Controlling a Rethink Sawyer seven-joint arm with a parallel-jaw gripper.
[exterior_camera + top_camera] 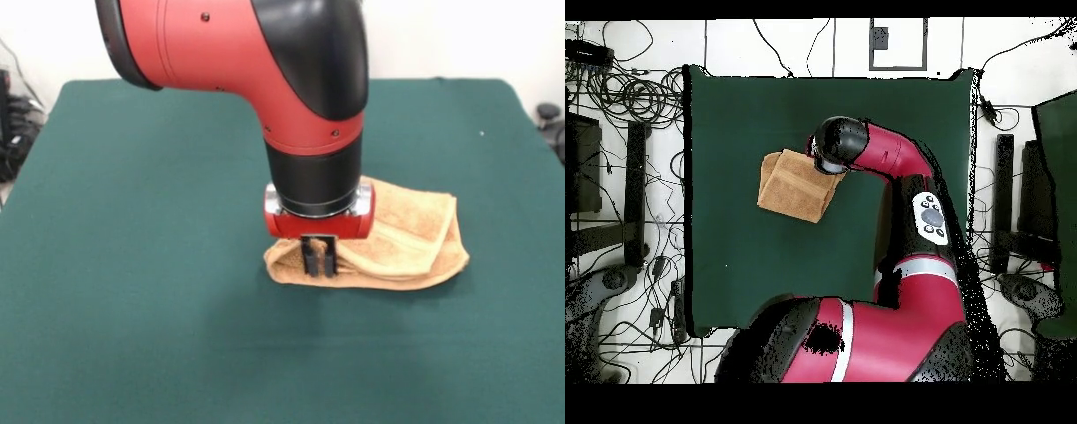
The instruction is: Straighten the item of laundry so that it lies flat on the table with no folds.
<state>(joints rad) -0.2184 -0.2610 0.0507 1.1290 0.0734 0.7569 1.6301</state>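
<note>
Directly beneath our hand (319, 262), which is clenched on a fold at one end, the folded orange-tan towel (406, 240) rests on the green desk (159, 265), its long axis running sideways away from the hand.

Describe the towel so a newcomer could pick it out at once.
Start from the dark green table. Follow the red and black arm down to its tool, which meets the folded orange-tan terry towel at one end. The towel is the only thing lying on the cover.
</note>
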